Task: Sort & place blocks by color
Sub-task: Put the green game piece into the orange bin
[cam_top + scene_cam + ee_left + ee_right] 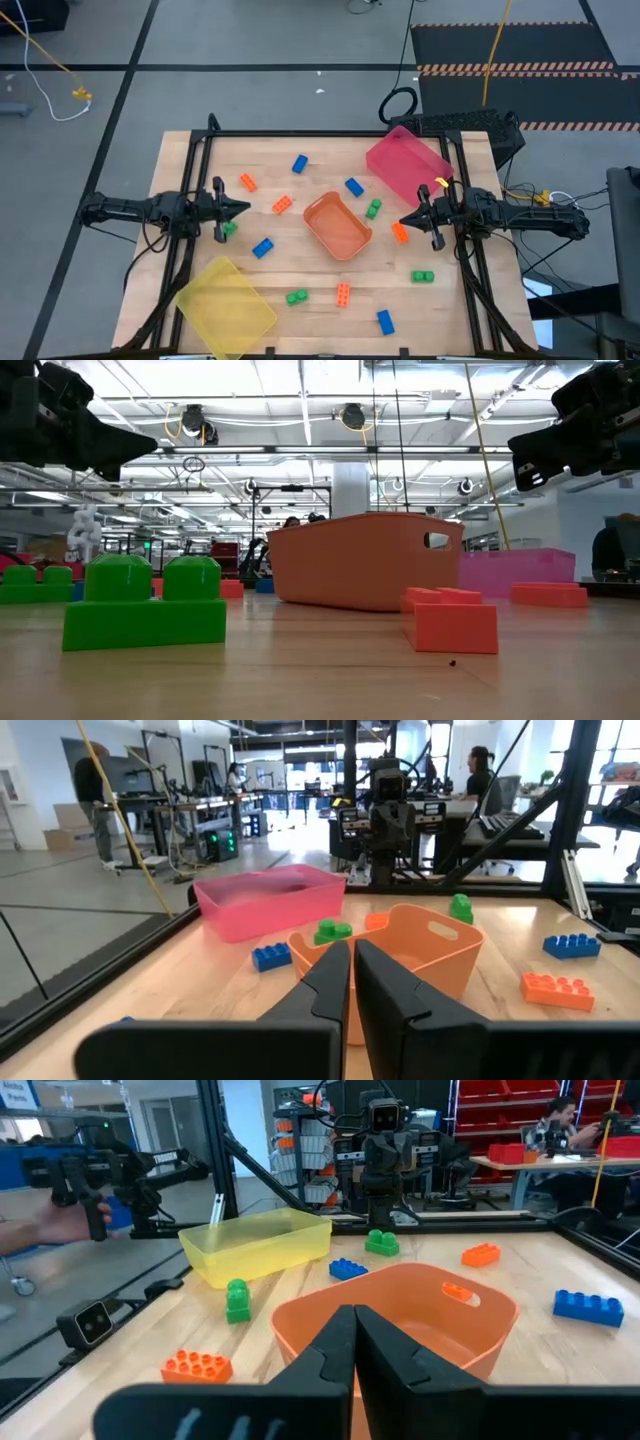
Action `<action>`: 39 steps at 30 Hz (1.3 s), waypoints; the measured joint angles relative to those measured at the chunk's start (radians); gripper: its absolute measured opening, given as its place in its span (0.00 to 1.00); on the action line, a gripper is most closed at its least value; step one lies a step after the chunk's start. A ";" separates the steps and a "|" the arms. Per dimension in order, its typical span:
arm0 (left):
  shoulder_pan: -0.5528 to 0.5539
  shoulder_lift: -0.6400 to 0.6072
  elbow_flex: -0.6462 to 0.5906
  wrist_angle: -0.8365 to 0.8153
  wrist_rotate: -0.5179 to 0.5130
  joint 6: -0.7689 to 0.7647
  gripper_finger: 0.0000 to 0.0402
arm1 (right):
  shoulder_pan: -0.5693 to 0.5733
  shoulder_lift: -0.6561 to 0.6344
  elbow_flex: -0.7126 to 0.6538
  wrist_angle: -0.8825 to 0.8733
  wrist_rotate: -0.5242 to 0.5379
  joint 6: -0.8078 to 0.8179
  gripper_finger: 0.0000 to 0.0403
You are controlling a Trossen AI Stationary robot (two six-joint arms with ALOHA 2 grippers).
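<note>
Blocks (283, 205) are seen scattered around the orange tray (338, 226), none held, while the left gripper (243, 208) and right gripper (404, 220), both closed and empty, are kept beside it, partly cut off in the low view.

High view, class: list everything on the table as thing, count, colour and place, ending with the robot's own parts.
table: one, light wood, fills the middle of the view
pink tray: one, pink, far right corner
orange tray: one, orange, centre
yellow tray: one, yellow, near left corner
blue blocks: four, blue, two beyond the orange tray, one to its left, one at the near edge
orange blocks: four, orange, two left of the orange tray, one right, one nearer
green blocks: four, green, scattered around the orange tray
left gripper: one, dark, shut, left side
right gripper: one, dark, shut, right side
</note>
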 joint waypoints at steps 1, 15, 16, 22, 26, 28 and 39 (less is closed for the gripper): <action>0.000 0.000 0.000 0.007 0.000 -0.009 0.06 | 0.000 0.000 0.000 0.000 0.000 -0.005 0.01; 0.000 0.000 0.002 0.041 0.013 -0.099 0.06 | 0.000 0.000 0.000 0.008 0.000 -0.075 0.01; 0.001 0.000 0.002 0.056 -0.014 -0.059 0.06 | 0.000 0.000 0.000 0.008 0.000 -0.058 0.01; 0.031 0.000 0.003 0.179 -0.359 0.076 0.06 | 0.000 0.000 0.000 0.007 0.000 0.111 0.01; 0.035 0.001 0.004 0.123 -0.495 0.038 0.06 | 0.000 0.000 0.000 0.007 0.000 0.084 0.01; 0.035 0.017 0.004 0.075 -0.487 0.002 0.06 | 0.000 0.000 0.000 0.007 0.000 0.065 0.01; 0.030 0.330 0.256 -0.398 -0.502 -0.382 0.17 | 0.000 0.000 0.000 0.007 0.000 0.046 0.01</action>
